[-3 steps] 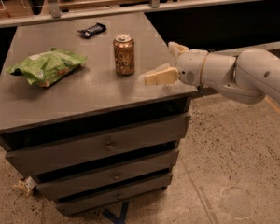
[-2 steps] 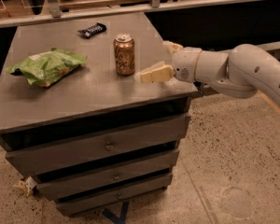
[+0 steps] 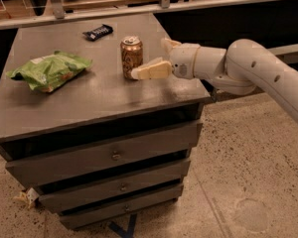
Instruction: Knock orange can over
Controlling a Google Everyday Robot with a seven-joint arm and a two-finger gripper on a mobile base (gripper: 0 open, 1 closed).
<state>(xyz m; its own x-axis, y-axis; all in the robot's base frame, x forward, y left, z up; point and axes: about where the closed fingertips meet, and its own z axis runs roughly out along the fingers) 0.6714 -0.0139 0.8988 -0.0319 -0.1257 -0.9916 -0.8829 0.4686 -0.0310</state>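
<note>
The orange can (image 3: 131, 57) stands upright near the middle-right of the grey cabinet top (image 3: 89, 103). It is shiny copper-orange with a silver top. My gripper (image 3: 149, 58) reaches in from the right, just right of the can, with its fingers spread open. The near cream fingertip (image 3: 136, 74) is at the can's lower right side, touching or almost touching it. The far finger (image 3: 168, 43) sits behind and to the right of the can. Nothing is held.
A green crinkly chip bag (image 3: 48, 70) lies at the left of the top. A dark snack bar (image 3: 98, 31) lies at the back. The cabinet has drawers (image 3: 111, 155) below. A rail (image 3: 154, 6) runs behind; speckled floor (image 3: 248, 182) is to the right.
My gripper has moved left along the cabinet top toward the can, and its near finger now reaches the can's side. The can still stands upright.
</note>
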